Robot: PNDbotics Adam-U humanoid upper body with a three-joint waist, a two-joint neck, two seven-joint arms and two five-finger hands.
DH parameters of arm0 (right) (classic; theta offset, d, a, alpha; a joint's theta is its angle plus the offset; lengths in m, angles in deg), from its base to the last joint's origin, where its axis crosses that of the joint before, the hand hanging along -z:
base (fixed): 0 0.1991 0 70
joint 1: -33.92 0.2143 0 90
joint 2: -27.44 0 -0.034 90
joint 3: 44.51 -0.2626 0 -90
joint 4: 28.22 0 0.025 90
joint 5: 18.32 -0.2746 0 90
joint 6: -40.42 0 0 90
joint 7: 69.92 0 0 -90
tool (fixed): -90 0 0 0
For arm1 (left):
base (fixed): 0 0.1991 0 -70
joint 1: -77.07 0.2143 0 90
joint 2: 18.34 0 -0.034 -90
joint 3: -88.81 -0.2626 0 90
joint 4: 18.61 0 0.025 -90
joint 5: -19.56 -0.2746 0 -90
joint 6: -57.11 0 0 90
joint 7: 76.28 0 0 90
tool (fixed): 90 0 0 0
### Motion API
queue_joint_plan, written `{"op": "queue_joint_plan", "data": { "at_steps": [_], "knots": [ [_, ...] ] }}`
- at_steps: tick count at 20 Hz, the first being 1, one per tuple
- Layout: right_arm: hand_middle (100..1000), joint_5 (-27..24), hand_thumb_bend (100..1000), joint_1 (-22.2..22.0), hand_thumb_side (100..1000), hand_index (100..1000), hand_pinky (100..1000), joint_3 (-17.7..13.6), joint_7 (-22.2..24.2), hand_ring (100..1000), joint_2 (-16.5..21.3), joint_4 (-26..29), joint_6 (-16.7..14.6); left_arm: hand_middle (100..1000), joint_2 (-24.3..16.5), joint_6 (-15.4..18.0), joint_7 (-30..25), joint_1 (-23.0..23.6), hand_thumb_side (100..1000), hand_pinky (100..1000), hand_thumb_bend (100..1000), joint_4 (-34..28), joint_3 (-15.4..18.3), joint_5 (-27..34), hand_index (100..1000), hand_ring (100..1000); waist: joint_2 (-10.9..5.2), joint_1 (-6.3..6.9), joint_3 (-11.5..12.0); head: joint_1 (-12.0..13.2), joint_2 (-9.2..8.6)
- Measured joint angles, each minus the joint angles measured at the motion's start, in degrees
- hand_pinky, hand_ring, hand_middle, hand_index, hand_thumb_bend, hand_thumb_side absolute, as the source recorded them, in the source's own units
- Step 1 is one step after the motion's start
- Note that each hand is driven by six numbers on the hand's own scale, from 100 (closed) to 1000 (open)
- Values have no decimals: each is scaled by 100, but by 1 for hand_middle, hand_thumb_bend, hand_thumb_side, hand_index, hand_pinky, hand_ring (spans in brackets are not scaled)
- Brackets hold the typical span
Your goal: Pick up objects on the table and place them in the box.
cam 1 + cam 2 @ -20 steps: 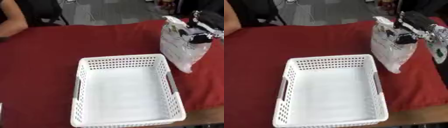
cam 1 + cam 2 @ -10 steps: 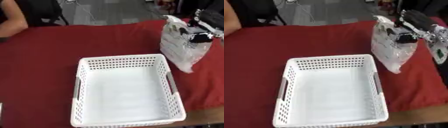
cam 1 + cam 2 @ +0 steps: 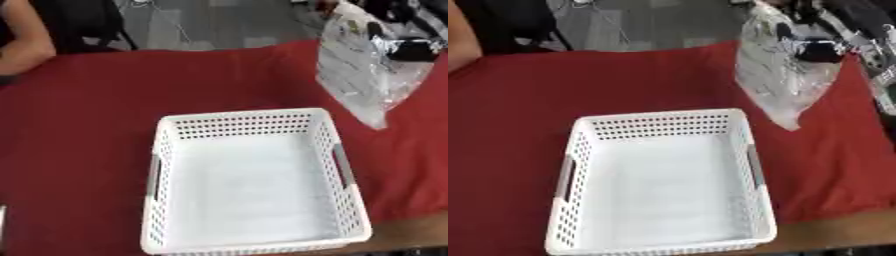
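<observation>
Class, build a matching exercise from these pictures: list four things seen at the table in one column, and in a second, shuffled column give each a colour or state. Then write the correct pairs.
Things
1. basket
2. tablecloth
3. bag
4. right hand

Descriptions
A. red, spread over the table
B. black, curled round the bag near its top
C. white, perforated walls, nothing inside
D. clear crinkled plastic, held up at the far right, tip pointing down

Pairs: 1-C, 2-A, 3-D, 4-B
</observation>
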Motion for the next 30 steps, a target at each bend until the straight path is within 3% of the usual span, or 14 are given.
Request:
{"op": "queue_joint_plan", "data": {
  "at_steps": [8,9,10,14,15,17,25,30],
  "knots": [
    [100,-431,100,-63,302,178,100,-45,-97,100,174,1274,241,940,0,-17,-7,6,1000,708,870,0,0,-1,989,849,0,-3,-9,45,-3],
    [100,-483,100,-82,400,177,100,-40,-98,100,202,1445,250,940,0,-20,-5,8,1000,708,869,0,0,-2,989,849,0,-5,-11,46,-3],
    [100,-533,100,-96,327,177,100,-29,-92,100,230,1633,255,940,0,-26,-2,9,1000,708,869,0,0,-2,989,849,0,-5,-16,46,-3],
    [100,-736,100,-100,352,176,100,97,-17,100,311,2533,298,941,0,-44,-15,24,1000,708,867,0,-1,-3,989,849,0,-9,-21,47,-3],
    [100,-804,100,-100,407,176,100,131,17,100,336,2769,321,941,0,-50,-19,25,1000,708,867,0,-1,-3,989,849,0,-13,-21,47,-3],
    [100,-993,100,-96,364,176,100,220,73,100,351,3139,314,941,0,-53,-22,25,1000,708,866,0,-1,-3,989,849,0,-19,-21,47,-3],
    [100,-1605,100,242,381,181,100,639,409,100,257,3452,-194,941,0,-60,-29,26,1000,707,863,0,-3,-3,989,849,-2,-28,-21,43,-1],
    [100,-1736,100,470,391,183,100,928,797,100,-72,3454,-121,942,1,-77,-48,26,1000,707,862,0,-6,-3,989,849,-2,-28,-5,31,0]
  ]
}}
